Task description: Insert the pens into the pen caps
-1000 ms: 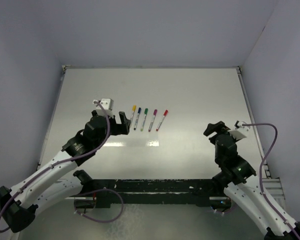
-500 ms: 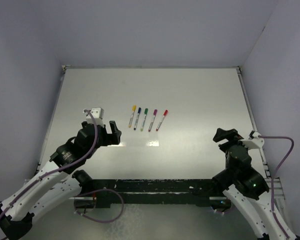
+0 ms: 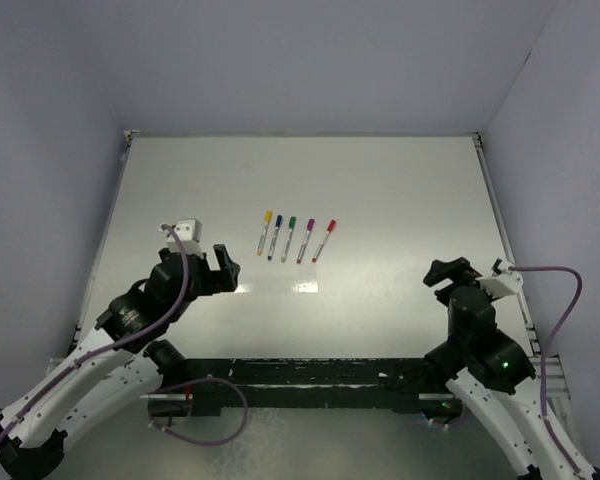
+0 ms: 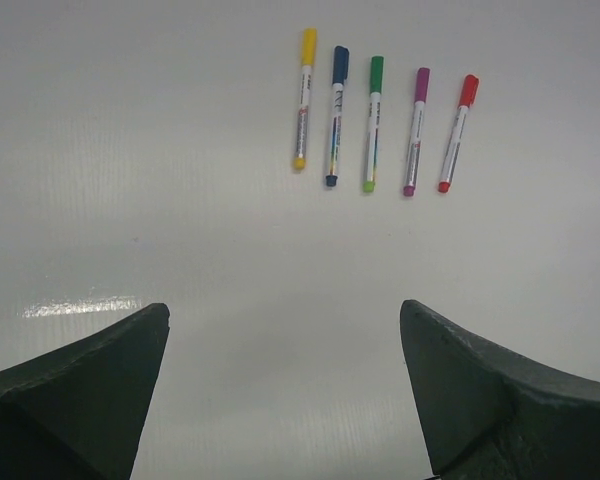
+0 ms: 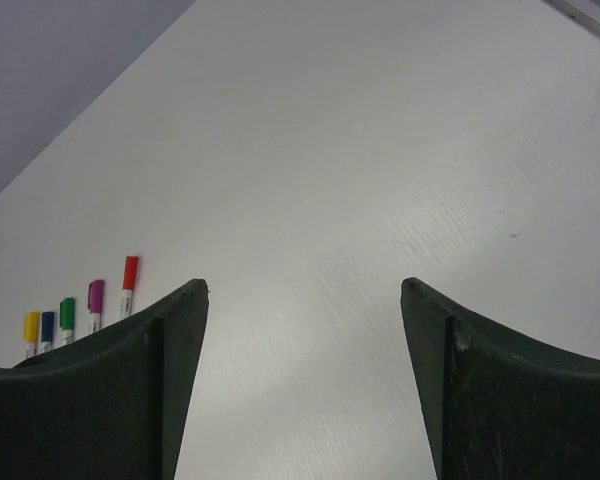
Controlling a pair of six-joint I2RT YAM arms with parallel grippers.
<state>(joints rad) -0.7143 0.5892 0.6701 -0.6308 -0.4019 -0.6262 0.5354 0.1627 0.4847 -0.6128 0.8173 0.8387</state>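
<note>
Five thin whitish-barrelled marker pens [image 4: 373, 123] lie in a neat row near the middle of the white bench [image 3: 380, 190], a little toward its left edge, side by side but apart. Their stubby coloured plastic caps [image 4: 377, 71] point at the far edge, running yellow, blue, green, purple, red from left to right. Each cap appears to sit on its own barrel, so the task looks finished or close to it. Whether every cap is pushed fully home is too fine to tell. The left pincer [image 3: 226, 268] hangs spread wide and empty between the row and the near edge, toward the near-left corner. The right pincer [image 3: 448, 272], also spread and holding nothing, is well apart from the row near the right edge. What remains is probably a clean park. Neither arm should sweep across the row, since the slim pens would likely roll or skid at a light touch. If a cap proved loose, one pincer should pinch the barrel mid-length while the other pushes the cap straight along the pen's axis, never sideways.
</note>
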